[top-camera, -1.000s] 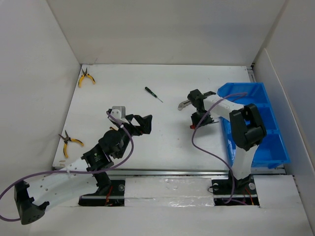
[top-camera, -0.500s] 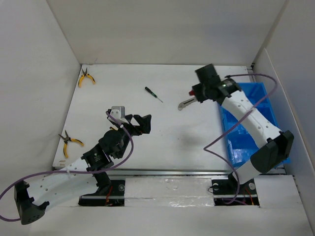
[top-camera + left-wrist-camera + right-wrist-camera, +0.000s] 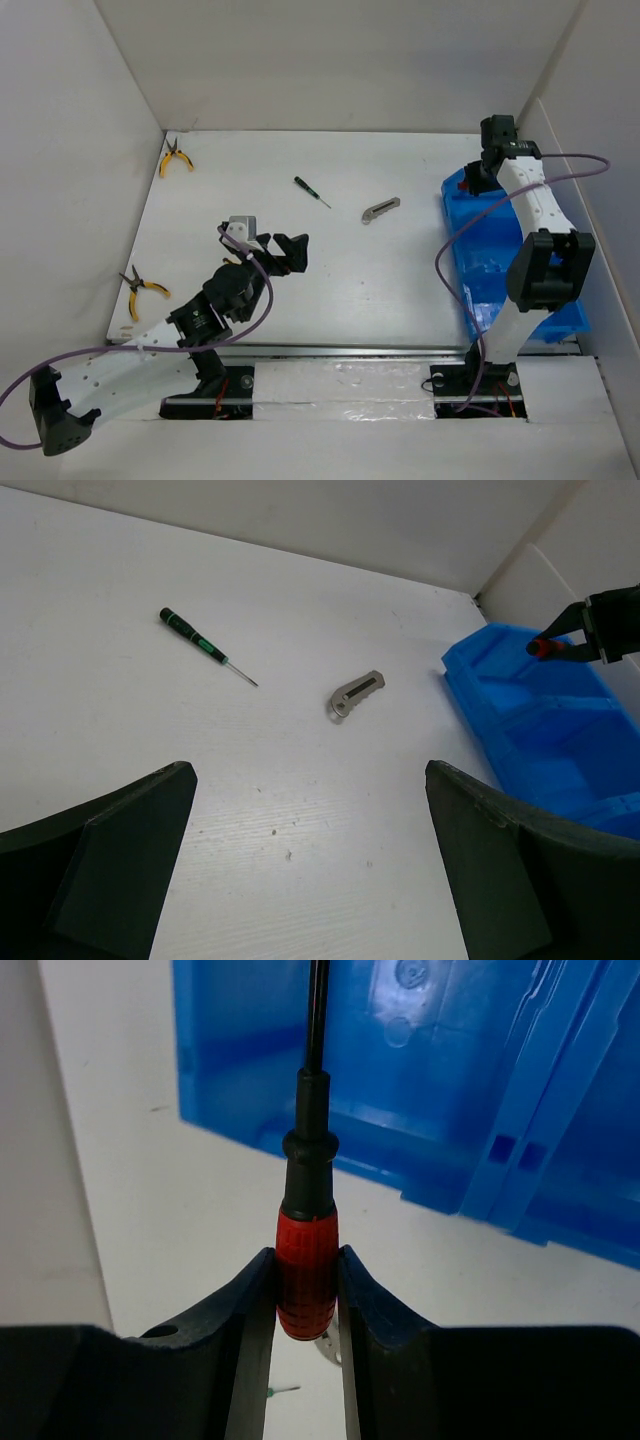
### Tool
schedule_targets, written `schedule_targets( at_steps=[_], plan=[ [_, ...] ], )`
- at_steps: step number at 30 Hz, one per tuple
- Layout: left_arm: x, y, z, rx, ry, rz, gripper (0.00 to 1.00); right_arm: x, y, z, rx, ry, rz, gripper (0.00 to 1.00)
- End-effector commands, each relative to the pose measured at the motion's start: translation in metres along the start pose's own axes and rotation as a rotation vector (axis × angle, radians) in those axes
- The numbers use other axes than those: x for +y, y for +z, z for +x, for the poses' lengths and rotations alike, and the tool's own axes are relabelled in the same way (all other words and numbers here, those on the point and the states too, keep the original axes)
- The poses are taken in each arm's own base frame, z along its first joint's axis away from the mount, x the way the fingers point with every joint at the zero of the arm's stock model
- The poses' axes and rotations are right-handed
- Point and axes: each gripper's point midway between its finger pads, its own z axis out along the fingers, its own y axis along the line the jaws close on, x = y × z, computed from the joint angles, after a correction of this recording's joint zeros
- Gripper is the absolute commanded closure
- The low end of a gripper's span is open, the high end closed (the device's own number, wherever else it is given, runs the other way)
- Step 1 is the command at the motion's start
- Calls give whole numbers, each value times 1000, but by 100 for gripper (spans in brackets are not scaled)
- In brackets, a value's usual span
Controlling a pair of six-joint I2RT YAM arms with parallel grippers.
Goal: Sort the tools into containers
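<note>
My right gripper (image 3: 306,1252) is shut on a red-handled screwdriver (image 3: 307,1290), whose dark shaft points over the far compartment of the blue bin (image 3: 420,1070). From above, that gripper (image 3: 482,176) hovers at the bin's (image 3: 500,262) far left corner. My left gripper (image 3: 286,252) hangs open over the middle of the table with nothing between its fingers. A grey utility knife (image 3: 381,210) and a dark green-banded screwdriver (image 3: 311,191) lie on the table beyond it. One yellow-handled pair of pliers (image 3: 175,157) lies at the far left corner and another (image 3: 143,288) at the left edge.
White walls (image 3: 70,180) close the table in on the left, back and right. The right arm's purple cable (image 3: 450,250) loops over the bin's left rim. In the left wrist view, the knife (image 3: 355,693) and dark screwdriver (image 3: 205,646) lie ahead, with the bin (image 3: 540,730) to the right.
The right arm has swung from beside the utility knife to the far end of the blue bin, carrying the red-handled screwdriver. The left arm has stayed put.
</note>
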Motion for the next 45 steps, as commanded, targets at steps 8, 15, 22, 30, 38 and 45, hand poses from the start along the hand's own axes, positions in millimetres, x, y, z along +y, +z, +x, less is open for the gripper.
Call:
schedule_targets(
  at_steps=[8,15,22,30,38,45],
  plan=[
    [-13,3,-20,-42,-44,27,1,-10,52,-14,56,-30,47,99],
    [-13,4,-19,-39,-39,26,1,-23,86,-22,71,-44,102,87],
    [-14,7,-15,-28,-27,17,1,-18,97,-19,98,-95,58,70],
    [-14,6,-15,-27,-27,21,1,-1,72,-29,97,-106,-37,41],
    [-13,5,-18,-34,-33,16,1,46,1,-14,63,-203,-268,42],
    [-8,3,-21,-52,-54,-5,1,146,-146,102,-27,-811,-1043,32]
  ],
)
